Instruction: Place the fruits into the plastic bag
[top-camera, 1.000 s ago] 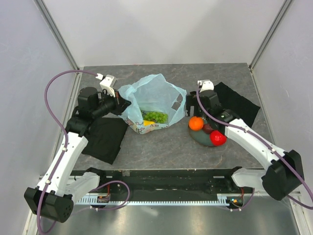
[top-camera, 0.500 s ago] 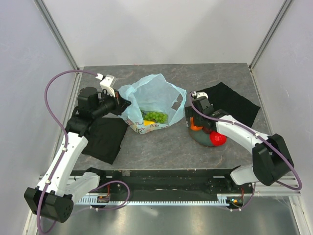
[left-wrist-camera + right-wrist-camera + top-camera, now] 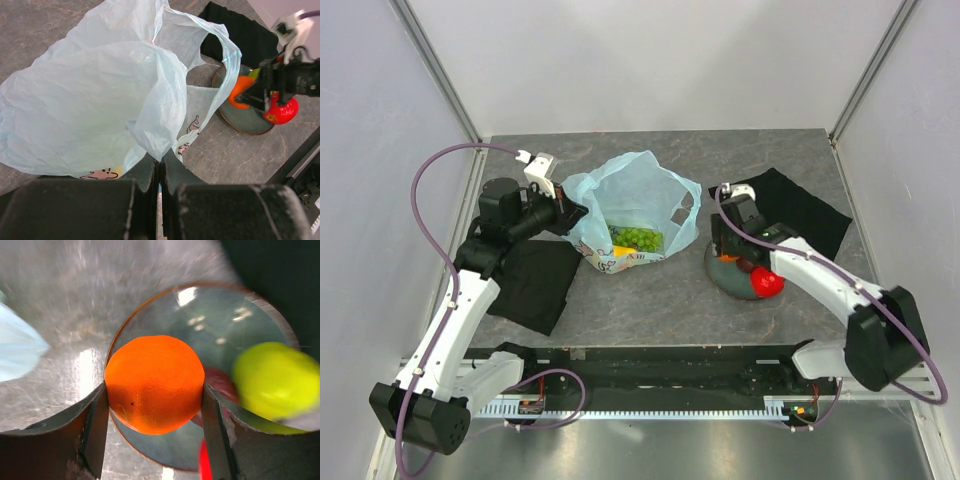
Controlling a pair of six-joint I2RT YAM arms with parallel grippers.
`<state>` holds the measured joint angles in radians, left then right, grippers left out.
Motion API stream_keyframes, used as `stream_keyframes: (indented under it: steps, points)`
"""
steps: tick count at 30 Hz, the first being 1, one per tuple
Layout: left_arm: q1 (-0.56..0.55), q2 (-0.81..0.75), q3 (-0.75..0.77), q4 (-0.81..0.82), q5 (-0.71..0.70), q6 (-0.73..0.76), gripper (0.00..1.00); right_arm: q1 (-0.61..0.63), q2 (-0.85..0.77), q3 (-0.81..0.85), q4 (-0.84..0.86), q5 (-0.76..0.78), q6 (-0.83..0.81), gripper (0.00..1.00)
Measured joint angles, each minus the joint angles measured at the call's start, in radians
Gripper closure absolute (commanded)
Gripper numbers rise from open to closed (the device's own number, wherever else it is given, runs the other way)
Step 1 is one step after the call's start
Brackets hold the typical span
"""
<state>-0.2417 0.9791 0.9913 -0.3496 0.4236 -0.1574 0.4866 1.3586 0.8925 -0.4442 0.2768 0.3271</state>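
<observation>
The light-blue plastic bag [image 3: 635, 200] lies open mid-table, with a green grape bunch [image 3: 638, 238] and a yellow fruit [image 3: 622, 251] inside. My left gripper [image 3: 572, 213] is shut on the bag's left rim, and the film is pinched between its fingers in the left wrist view, at the gripper [image 3: 160, 165]. My right gripper [image 3: 725, 250] reaches down onto the grey-blue plate [image 3: 725, 283]. In the right wrist view both fingers of this gripper [image 3: 155, 390] press the sides of the orange [image 3: 155, 382]. A green apple [image 3: 275, 380], a dark purple fruit [image 3: 220, 382] and a red apple [image 3: 766, 284] also sit on the plate.
One black cloth [image 3: 532, 280] lies under the left arm and another [image 3: 800, 210] lies behind the plate at the right. White walls close in the table on three sides.
My right gripper dropped from behind the plate onto the orange and its fingers closed against it. The left gripper and the bag stayed put.
</observation>
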Motion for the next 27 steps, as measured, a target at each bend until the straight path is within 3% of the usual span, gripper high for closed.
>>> stream_keyframes:
  steps: [5, 10, 15, 20, 27]
  points:
    - [0.000, 0.000, 0.000, 0.000, 0.002, 0.000, 0.98, -0.004, -0.193, 0.063, -0.011, -0.004, -0.001, 0.56]
    - [0.000, 0.000, 0.000, 0.000, 0.002, 0.000, 0.98, 0.005, -0.268, 0.087, 0.196, -0.154, 0.028, 0.59]
    - [0.000, 0.000, 0.000, 0.000, 0.002, 0.000, 0.98, 0.115, -0.042, 0.176, 0.328, -0.225, 0.037, 0.59]
    - [0.000, 0.001, 0.000, 0.000, 0.002, 0.000, 0.99, 0.229, 0.219, 0.299, 0.354, -0.291, 0.038, 0.57]
    - [0.000, 0.004, 0.000, 0.000, 0.002, 0.000, 0.98, 0.253, 0.468, 0.496, 0.357, -0.384, 0.058, 0.49]
